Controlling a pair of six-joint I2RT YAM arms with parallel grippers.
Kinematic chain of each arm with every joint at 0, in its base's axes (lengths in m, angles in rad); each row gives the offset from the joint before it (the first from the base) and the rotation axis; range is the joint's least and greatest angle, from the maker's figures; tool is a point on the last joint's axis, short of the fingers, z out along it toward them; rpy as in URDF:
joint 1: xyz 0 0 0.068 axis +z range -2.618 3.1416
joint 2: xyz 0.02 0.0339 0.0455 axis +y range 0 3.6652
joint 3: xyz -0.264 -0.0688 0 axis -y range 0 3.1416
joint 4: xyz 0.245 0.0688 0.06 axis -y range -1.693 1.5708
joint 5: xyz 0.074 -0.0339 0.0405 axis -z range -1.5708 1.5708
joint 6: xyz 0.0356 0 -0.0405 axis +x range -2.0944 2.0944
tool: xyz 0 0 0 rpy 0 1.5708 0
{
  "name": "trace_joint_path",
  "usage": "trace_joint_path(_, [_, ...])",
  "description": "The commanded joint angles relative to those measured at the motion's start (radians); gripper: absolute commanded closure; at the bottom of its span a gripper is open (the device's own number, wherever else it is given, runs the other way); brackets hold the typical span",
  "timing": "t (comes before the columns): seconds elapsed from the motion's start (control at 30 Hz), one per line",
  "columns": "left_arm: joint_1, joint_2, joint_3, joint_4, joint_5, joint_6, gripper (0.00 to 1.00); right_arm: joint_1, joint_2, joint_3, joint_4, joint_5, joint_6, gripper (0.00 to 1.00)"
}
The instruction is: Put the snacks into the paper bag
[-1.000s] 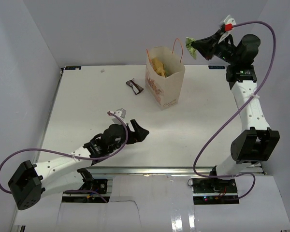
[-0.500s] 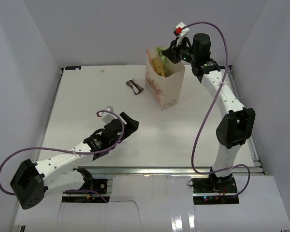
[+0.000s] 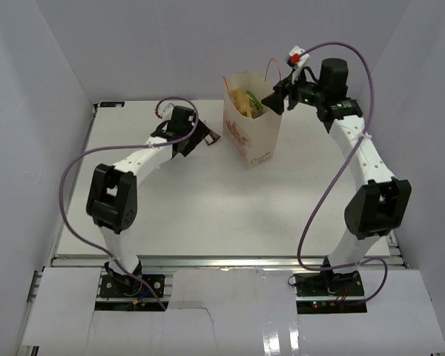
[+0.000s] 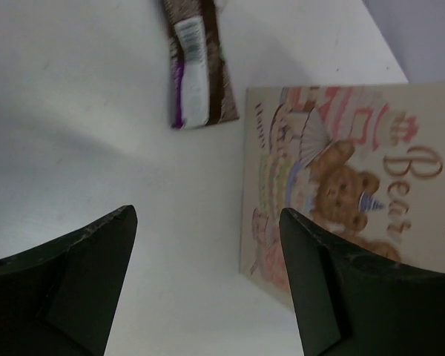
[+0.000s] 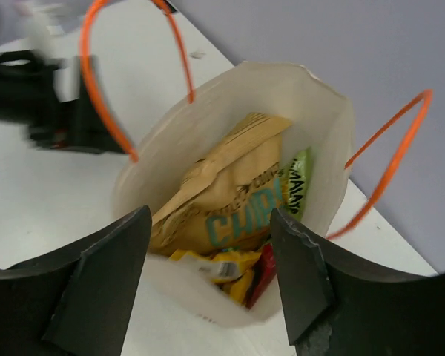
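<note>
The cream paper bag point(image 3: 256, 141) stands upright at the far middle of the table, its bear picture point(image 4: 341, 185) facing the left wrist view. Inside it lie a tan chip bag point(image 5: 230, 200), a green packet point(image 5: 300, 182) and yellow wrappers point(image 5: 222, 267). My right gripper point(image 5: 209, 215) hovers open and empty just above the bag's mouth point(image 3: 276, 100). A dark brown wrapper point(image 4: 196, 67) lies flat on the table left of the bag. My left gripper point(image 4: 208, 213) is open, low over the table just short of that wrapper point(image 3: 208, 135) and close to the bag's side.
Orange-red cord handles point(image 5: 119, 89) arch over the bag's rim on both sides of my right gripper. White walls close in the table point(image 3: 170, 200) at the back and sides. The left arm's purple cable point(image 3: 81, 159) loops over the table's left part.
My right gripper swung in over the bag, opened and let the green packet fall inside. My left arm reached from the near table to the far side, beside the brown wrapper.
</note>
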Motion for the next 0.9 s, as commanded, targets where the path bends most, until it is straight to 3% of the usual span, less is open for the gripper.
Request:
trace_joint_path(0.0, [0.017, 0.204, 0.235, -0.1, 0.1, 0.108, 0.12, -0.083, -0.179, -0.129, -0.044, -0.364, -0.045, 0.28])
trace_joint_path(0.17, [0.017, 0.498, 0.706, -0.319, 0.034, 0.152, 0.16, -0.186, -0.36, -0.369, -0.084, -0.426, -0.104, 0.28])
trace_joint_path(0.27, [0.02, 0.608, 0.84, -0.393, -0.034, 0.154, 0.21, -0.267, -0.405, -0.454, -0.099, -0.452, -0.09, 0.29])
trace_joint_path(0.43, [0.032, 0.676, 0.885, -0.396, -0.049, 0.171, 0.28, -0.317, -0.408, -0.498, -0.148, -0.461, -0.105, 0.31])
trace_joint_path(0.6, [0.049, 0.711, 0.903, -0.381, 0.023, 0.186, 0.61, -0.317, -0.387, -0.486, -0.169, -0.481, -0.115, 0.32])
trace_joint_path(0.67, [0.049, 0.692, 0.883, -0.372, 0.037, 0.191, 0.69, -0.317, -0.38, -0.475, -0.176, -0.502, -0.118, 0.32])
trace_joint_path(0.8, [0.049, 0.572, 0.697, -0.301, 0.063, 0.24, 0.83, -0.28, -0.344, -0.431, -0.264, -0.552, -0.191, 0.33])
trace_joint_path(0.87, [0.049, 0.43, 0.568, -0.2, 0.108, 0.296, 0.87, -0.239, -0.319, -0.371, -0.411, -0.503, -0.249, 0.35])
